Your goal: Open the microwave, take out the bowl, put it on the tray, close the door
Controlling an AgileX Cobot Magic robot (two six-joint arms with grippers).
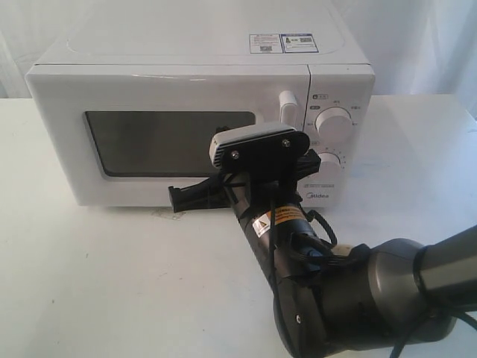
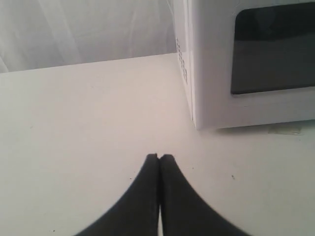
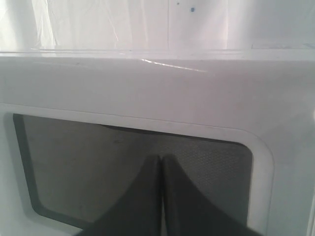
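The right tool (image 3: 160, 158), jaws pressed together and holding nothing, points at the dark window (image 3: 98, 172) of the closed door (image 1: 171, 93), not its handle (image 1: 287, 103) — going for that handle ungapped could slip off or shove the microwave (image 1: 201, 45) along the table (image 1: 89, 283), with the bowl unseen, presumably inside.

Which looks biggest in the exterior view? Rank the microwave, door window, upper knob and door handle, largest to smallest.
1. microwave
2. door window, its right end hidden by the right arm
3. upper knob
Unranked: door handle. Only its top shows above the arm.
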